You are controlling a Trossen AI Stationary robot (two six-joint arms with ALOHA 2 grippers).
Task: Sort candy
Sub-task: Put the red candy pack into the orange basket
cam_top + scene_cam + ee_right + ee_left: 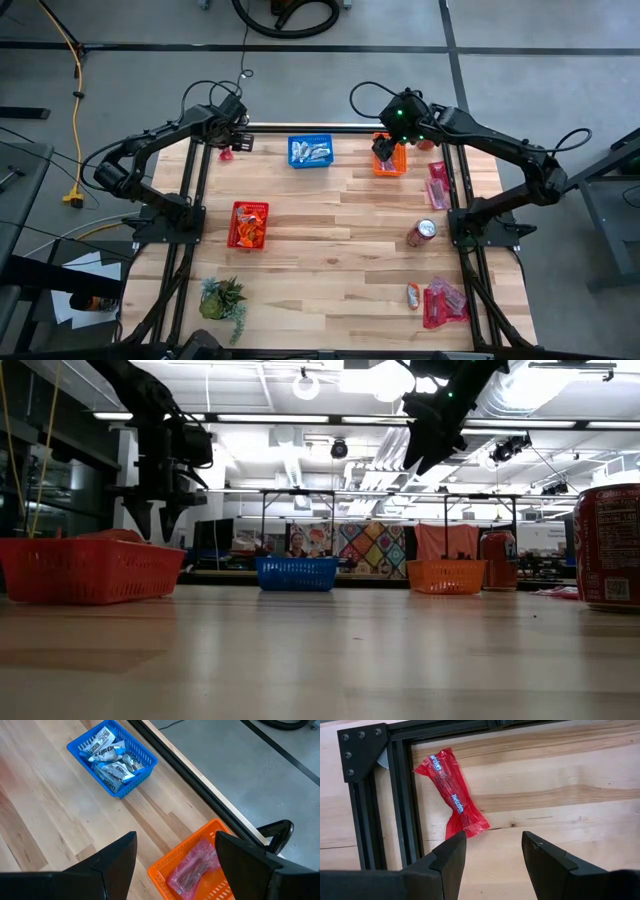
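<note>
A red wrapped candy (pixel 451 793) lies flat on the wood at the table's far left corner (pixel 226 154), beside the black frame. My left gripper (pixel 494 851) hovers open just above it, touching nothing. My right gripper (pixel 176 850) is open and high over the orange basket (pixel 200 868) at the far right (pixel 390 160). That basket holds a pink packet (pixel 194 865). The blue basket (pixel 310 152) holds blue-and-white candies (pixel 111 761). The red basket (pixel 248 225) holds orange and red candy. Loose pink and red packets lie at the right edge (pixel 437 186) and near right corner (pixel 443 301).
A red soda can (pixel 421 232) lies right of centre and looms at the right in the low view (pixel 607 546). A small green plant (pixel 223 298) sits near the near left corner. The black frame rails (pixel 400 795) border the table's left and far edges.
</note>
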